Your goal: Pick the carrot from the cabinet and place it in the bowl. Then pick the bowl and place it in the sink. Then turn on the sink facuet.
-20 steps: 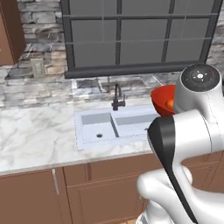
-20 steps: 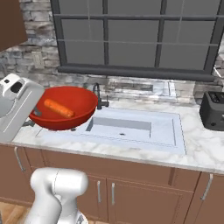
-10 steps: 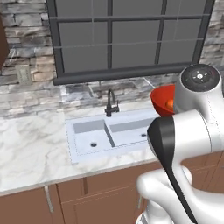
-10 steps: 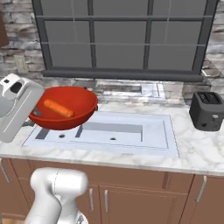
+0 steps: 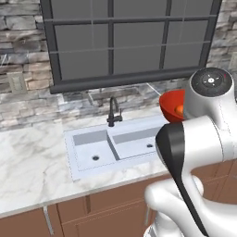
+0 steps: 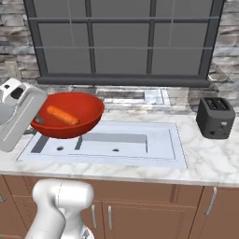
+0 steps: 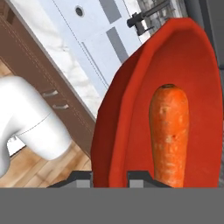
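The claw (image 7: 109, 175), pinching the bowl (image 6: 70, 114) rim in front of the sink (image 6: 107, 142), risks tipping the carrot (image 6: 62, 115) out.

Base driven sideways — sink (image 6: 105, 142) now further left, toaster (image 6: 215, 117) nearer centre

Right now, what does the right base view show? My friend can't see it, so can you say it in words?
A red bowl with a carrot lying inside is held up by the robot's gripper, in front of the left end of a pale two-basin sink. A black toaster stands on the marble counter at the right, under a big dark window.
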You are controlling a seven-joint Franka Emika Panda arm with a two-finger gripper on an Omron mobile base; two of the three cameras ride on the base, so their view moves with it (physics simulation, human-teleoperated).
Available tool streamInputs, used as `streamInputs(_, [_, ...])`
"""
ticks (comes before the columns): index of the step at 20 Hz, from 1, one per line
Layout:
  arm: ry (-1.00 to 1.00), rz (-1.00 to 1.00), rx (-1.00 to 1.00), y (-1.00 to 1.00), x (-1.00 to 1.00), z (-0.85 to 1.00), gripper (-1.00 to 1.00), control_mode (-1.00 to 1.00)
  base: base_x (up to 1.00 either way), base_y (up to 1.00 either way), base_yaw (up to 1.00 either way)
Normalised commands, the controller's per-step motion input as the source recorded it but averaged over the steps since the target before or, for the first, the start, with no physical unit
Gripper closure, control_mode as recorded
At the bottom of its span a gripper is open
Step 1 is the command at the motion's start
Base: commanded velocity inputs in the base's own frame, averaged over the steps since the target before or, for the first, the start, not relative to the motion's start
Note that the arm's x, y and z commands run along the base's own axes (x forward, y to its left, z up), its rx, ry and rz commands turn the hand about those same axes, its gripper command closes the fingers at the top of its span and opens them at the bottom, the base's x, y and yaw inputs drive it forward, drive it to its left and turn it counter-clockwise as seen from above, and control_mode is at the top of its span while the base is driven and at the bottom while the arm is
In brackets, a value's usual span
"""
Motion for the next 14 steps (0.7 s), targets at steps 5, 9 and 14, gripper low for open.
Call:
streamInputs(5, [0.0, 0.0, 0.0, 0.0, 0.0, 0.0, 1.0, 1.0, 0.33, 0.02, 0.0])
streamInputs(9, [0.0, 0.0, 0.0, 0.0, 0.0, 0.0, 1.0, 1.0, 0.31, 0.02, 0.0])
streamInputs(14, [0.0, 0.0, 0.0, 0.0, 0.0, 0.0, 1.0, 1.0, 0.36, 0.15, 0.0])
